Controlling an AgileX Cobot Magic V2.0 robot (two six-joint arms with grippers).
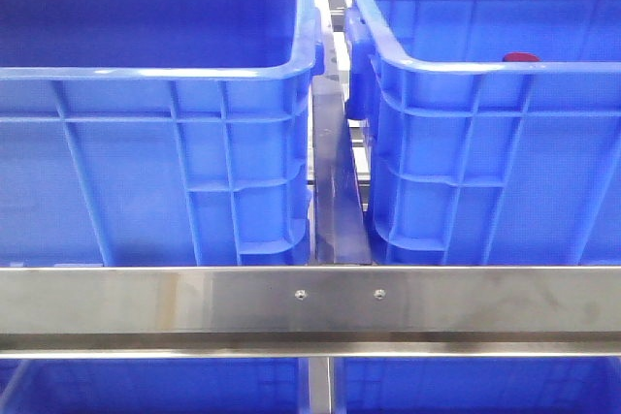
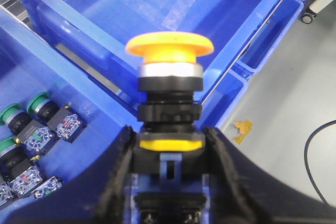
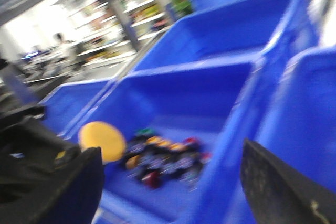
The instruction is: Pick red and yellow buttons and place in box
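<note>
In the front view we see two big bright blue plastic crates with ribbed walls, side by side behind a shiny steel rail (image 1: 310, 300). The left crate (image 1: 155, 143) and the right crate (image 1: 495, 152) stand apart, with a dark metal strip (image 1: 338, 191) in the gap between them. Just over the near rim of the right crate a bit of a small red dome cap (image 1: 520, 57) peeks out — the rest is hidden by the crate wall. No arm shows in this view.

In the left wrist view our left gripper (image 2: 169, 156) has its two black fingers (image 2: 118, 166) closed on the body of a yellow-orange round dome-topped push button (image 2: 169, 45). The button stands upright between the fingers, with a silver ring and black collars under its cap. It hangs above the rims where two blue crates meet. In the crate on one side lie several green-topped push buttons (image 2: 39, 103) with small switch blocks.

The right wrist view is blurry. Our right gripper (image 3: 168, 182) has its dark fingers (image 3: 278, 187) wide apart and holds nothing. Beyond them, in a blue crate, lies a heap of mixed small buttons (image 3: 163, 158), and a yellow round cap (image 3: 102, 140) shows at the edge of it.
</note>
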